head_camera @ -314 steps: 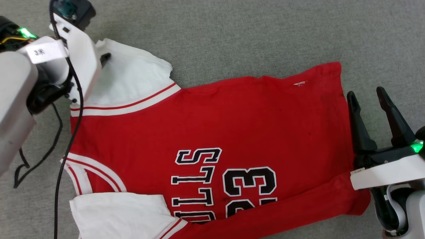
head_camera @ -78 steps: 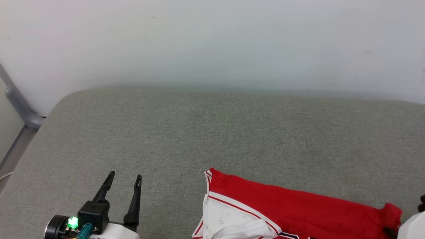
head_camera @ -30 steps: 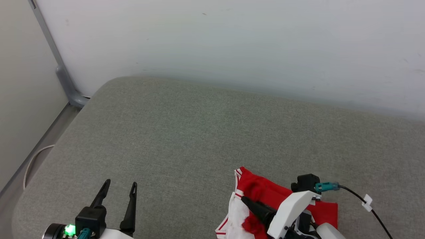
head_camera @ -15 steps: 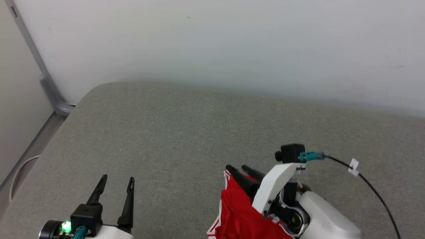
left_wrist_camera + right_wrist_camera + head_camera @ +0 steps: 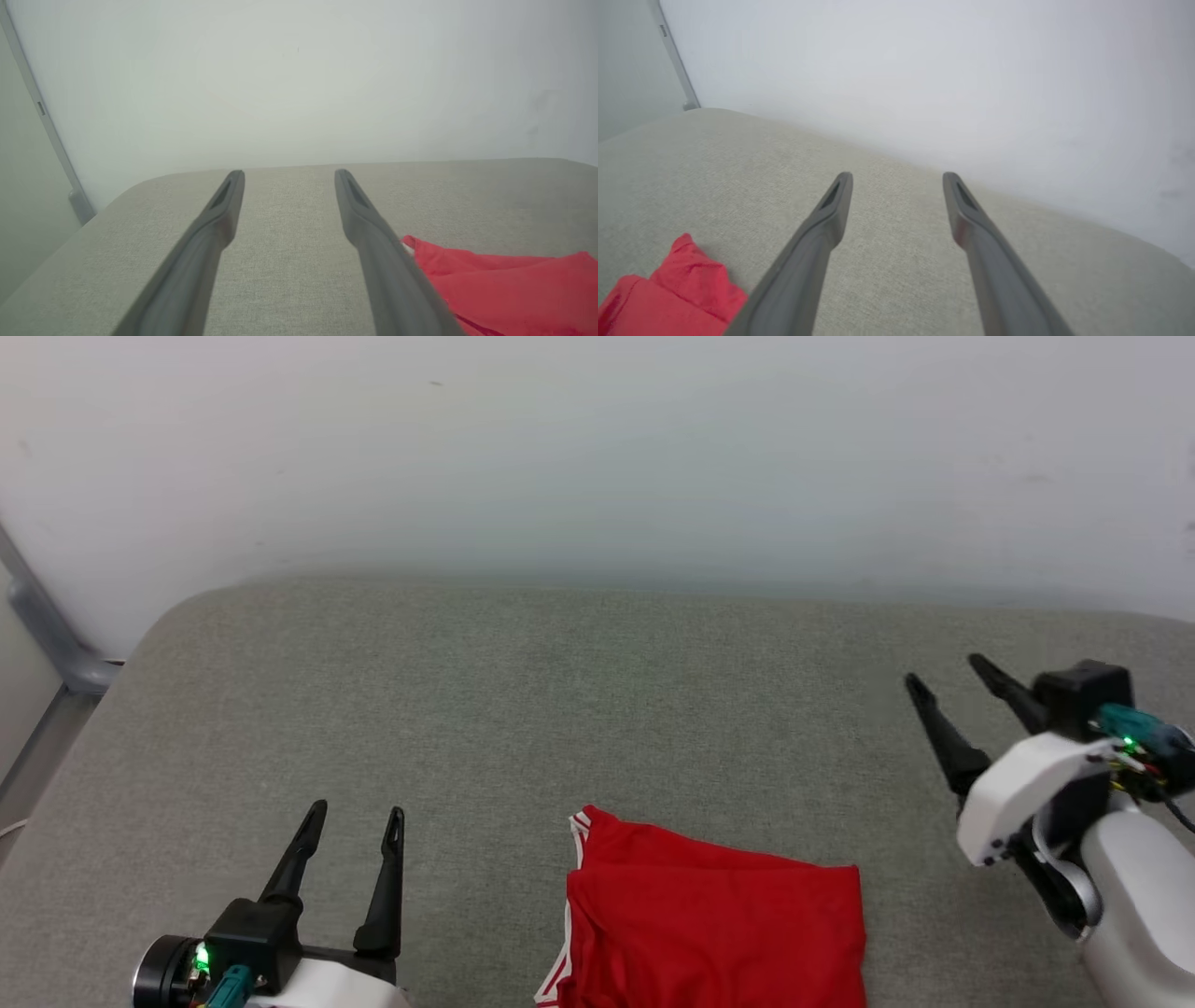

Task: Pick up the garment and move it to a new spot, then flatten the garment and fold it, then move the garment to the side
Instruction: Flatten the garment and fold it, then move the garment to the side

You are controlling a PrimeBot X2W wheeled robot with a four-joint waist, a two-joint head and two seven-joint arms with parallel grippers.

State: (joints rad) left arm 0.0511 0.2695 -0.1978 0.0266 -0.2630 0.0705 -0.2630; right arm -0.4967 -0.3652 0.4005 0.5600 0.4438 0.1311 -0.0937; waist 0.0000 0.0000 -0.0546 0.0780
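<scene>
One garment (image 5: 714, 924), folded flat, striped edge facing left

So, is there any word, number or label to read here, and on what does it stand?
None can be read.
The folded garment shows plain red cloth with a striped edge; no lettering is on its visible side.
The left gripper and the right gripper carry no readable label.

Count of items: one red soft jersey garment (image 5: 714, 924) with striped edge trim lay folded between the grippers. There were two grippers, the left gripper (image 5: 357, 810) and the right gripper (image 5: 943, 670), each with two long dark fingers spread apart. One grey fabric-covered table top, one white wall (image 5: 597, 457) and one grey metal pipe (image 5: 47, 635), left of the left gripper, were recorded.
</scene>
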